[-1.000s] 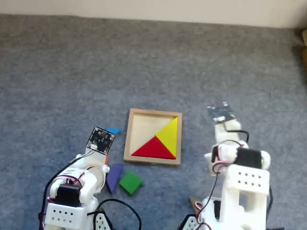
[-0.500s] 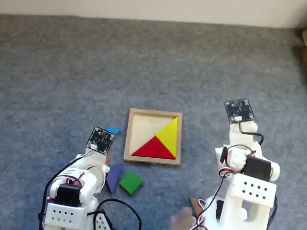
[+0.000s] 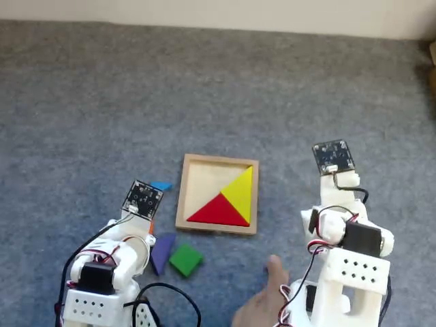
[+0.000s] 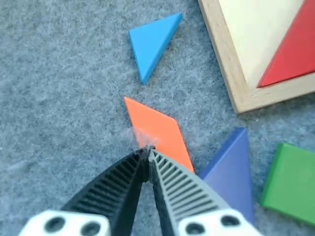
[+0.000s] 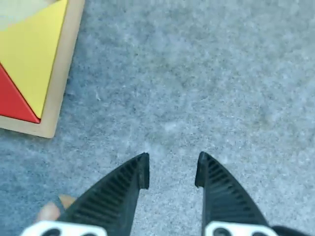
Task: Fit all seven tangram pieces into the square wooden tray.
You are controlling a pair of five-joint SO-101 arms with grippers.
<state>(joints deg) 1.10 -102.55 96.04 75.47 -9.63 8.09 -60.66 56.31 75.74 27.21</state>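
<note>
The left jaws, pressed together, point at the orange parallelogram (image 4: 158, 132) near the square wooden tray (image 4: 220, 54). The right jaws stand spread over the grey worktop (image 5: 221, 73).

Overhead cam looks down at an angle at the carpet (image 3: 102, 88); my wrist cams sit close & low, aimed fwd-down. All 3 share the tray (image 3: 216, 159).
</note>
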